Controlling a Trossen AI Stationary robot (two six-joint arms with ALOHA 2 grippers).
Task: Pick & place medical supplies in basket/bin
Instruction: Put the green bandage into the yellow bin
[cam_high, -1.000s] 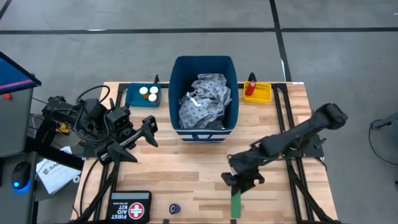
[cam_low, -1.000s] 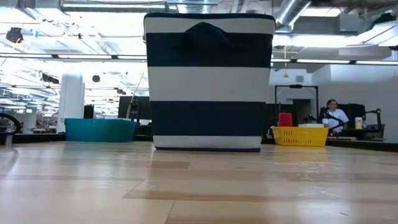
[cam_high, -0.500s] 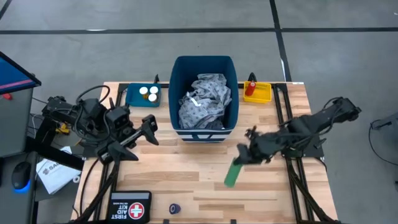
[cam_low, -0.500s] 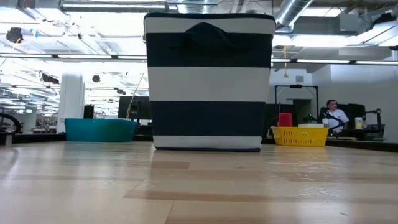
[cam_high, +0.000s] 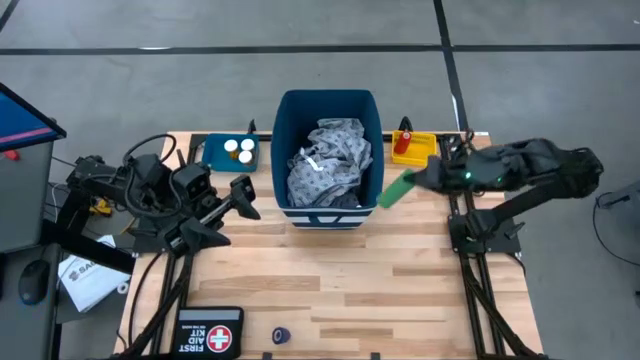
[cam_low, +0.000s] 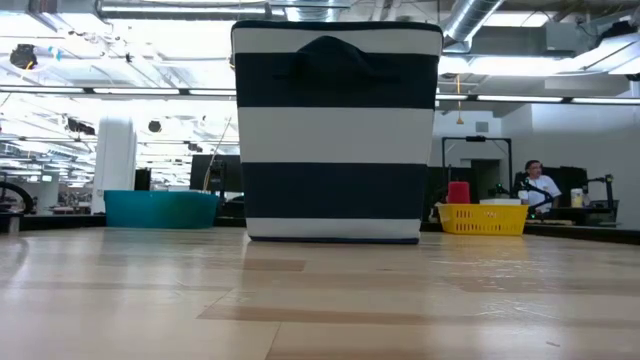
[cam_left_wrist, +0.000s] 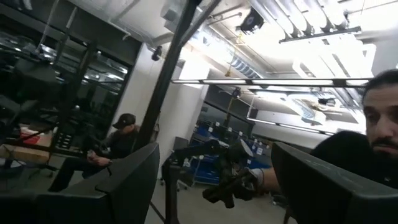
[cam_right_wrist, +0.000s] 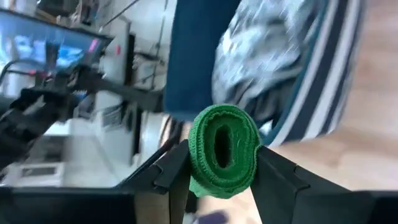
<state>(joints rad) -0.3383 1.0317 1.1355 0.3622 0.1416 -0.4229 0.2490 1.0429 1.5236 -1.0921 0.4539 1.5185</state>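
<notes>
In the high view my right gripper (cam_high: 418, 181) is shut on a green roll (cam_high: 396, 189) beside the right wall of the tall dark blue bin (cam_high: 281, 150). The grey patterned gown (cam_high: 330, 160) lies inside the bin. My left gripper (cam_high: 232, 207) is open and waits left of the bin, above the table. White and orange bottles (cam_high: 238, 150) stand in the teal tray (cam_high: 213, 157). A red cylinder (cam_high: 402, 143) stands in the yellow tray (cam_high: 422, 152). The dark blue roll (cam_high: 282, 336) lies by the near edge. Neither gripper shows in the low view. My right gripper (cam_right_wrist: 222, 157) pinches the green roll (cam_right_wrist: 224, 149) between its two fingers (cam_right_wrist: 176, 171), one on each side of the roll's round body (cam_right_wrist: 198, 155). Its hollow end faces the wrist camera, so the fingers lie along it. The gripper reaches in from the table's right. The roll is lifted clear.
A black FIRST AID KIT pouch (cam_high: 210, 330) lies at the near left corner. The low view shows the striped bin (cam_low: 335, 130) with the teal tray (cam_low: 160, 208) and yellow tray (cam_low: 482, 218) on either side. People are in the room beyond. Bare wood lies between the bin and the near edge.
My right gripper, shut on the green roll, has lifted it off the table by the near edge. It has carried the roll up and toward the far edge, swinging round until the roll points at the bin's right wall.
</notes>
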